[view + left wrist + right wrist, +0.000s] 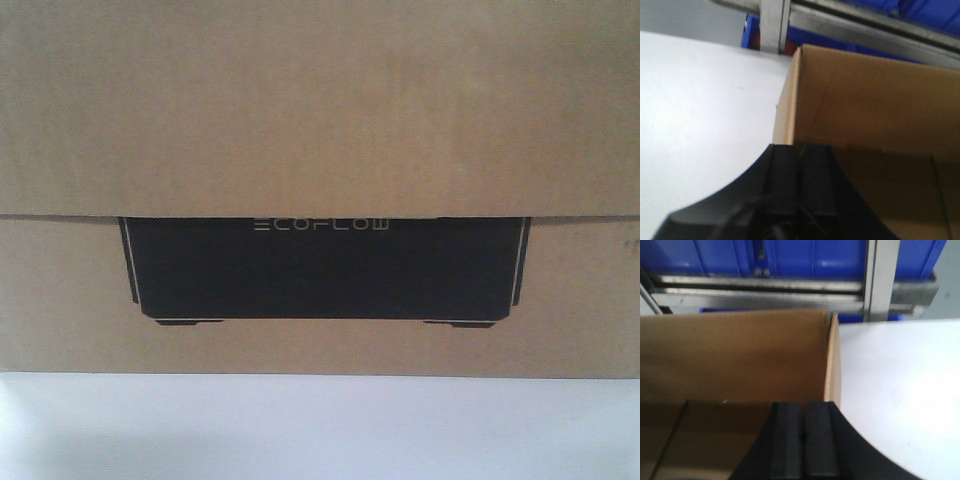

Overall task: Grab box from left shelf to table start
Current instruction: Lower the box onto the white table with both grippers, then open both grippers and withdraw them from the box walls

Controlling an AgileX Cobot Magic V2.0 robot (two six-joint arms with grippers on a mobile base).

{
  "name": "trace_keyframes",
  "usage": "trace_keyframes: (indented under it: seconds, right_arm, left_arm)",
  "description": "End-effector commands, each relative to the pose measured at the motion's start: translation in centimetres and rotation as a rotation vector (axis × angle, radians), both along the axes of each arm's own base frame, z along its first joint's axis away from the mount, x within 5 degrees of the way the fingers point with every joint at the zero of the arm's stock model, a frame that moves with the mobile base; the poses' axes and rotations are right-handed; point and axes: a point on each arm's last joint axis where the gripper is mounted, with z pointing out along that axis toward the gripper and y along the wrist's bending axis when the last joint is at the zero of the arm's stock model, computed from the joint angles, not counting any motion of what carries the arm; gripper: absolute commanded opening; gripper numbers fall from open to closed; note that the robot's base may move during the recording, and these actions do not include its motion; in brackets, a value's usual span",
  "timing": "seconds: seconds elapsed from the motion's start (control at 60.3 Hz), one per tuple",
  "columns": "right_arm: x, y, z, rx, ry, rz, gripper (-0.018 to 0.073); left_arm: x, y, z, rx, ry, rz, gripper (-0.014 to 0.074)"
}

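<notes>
The brown cardboard box with its black ECOFLOW panel fills the front view and rests on the white table. In the left wrist view my left gripper is shut. Its black fingers are pressed together at the box's left edge, with the table beside them. My right gripper is shut too and sits at the right edge of the box, next to the table. Nothing shows between either pair of fingers. The left shelf's steel rail and upright stand just behind the box.
Blue plastic bins sit on the rack behind the rail, and more bins show in the left wrist view. A steel upright rises at the table's far edge on the right.
</notes>
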Motion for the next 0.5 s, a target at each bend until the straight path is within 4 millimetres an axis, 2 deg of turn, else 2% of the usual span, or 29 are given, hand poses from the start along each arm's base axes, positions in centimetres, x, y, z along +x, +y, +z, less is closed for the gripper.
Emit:
trace_keyframes:
  seconds: [0.0, 0.066, 0.199, 0.365, 0.481]
  right_arm:
    - [-2.2, -0.5, 1.9, -0.065, -0.245, -0.013, 0.0018]
    - [-3.6, -0.6, 1.1, -0.081, -0.303, -0.02, 0.0018]
    - [-6.4, -0.9, -2.2, -0.082, -0.327, -0.027, 0.0018]
    - [-10.0, -1.2, -6.4, -0.114, -0.405, -0.038, 0.0018]
    - [-12.5, -1.4, -8.9, -0.131, -0.483, -0.044, 0.0018]
  left_arm:
    - [-2.8, 0.7, 1.6, -0.033, -0.212, -0.018, -0.0078]
    - [-4.8, 1.2, 0.5, -0.046, -0.28, -0.037, -0.0078]
    - [-8.7, 2.0, -3.0, -0.063, -0.373, -0.068, -0.0078]
    - [-12.9, 3.3, -7.8, 0.052, -0.469, -0.089, -0.0078]
    - [-15.5, 4.1, -10.7, 0.061, -0.503, -0.091, -0.0078]
